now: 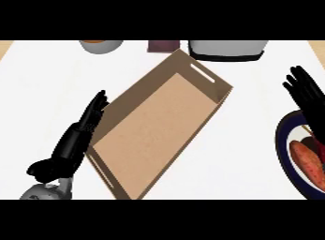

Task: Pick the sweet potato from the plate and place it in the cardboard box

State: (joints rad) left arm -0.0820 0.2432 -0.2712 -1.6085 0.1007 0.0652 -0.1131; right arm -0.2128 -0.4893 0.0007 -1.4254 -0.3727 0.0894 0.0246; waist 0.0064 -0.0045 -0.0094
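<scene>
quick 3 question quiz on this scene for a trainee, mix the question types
1. True or false: the sweet potato lies on the plate.
2. Fill the gap: in the head view, the left hand shows to the ___ of the cardboard box.
3. The right hand is: A) curled round the sweet potato B) open, over the plate's far part C) inside the box.
Key: 1 true; 2 left; 3 B.
</scene>
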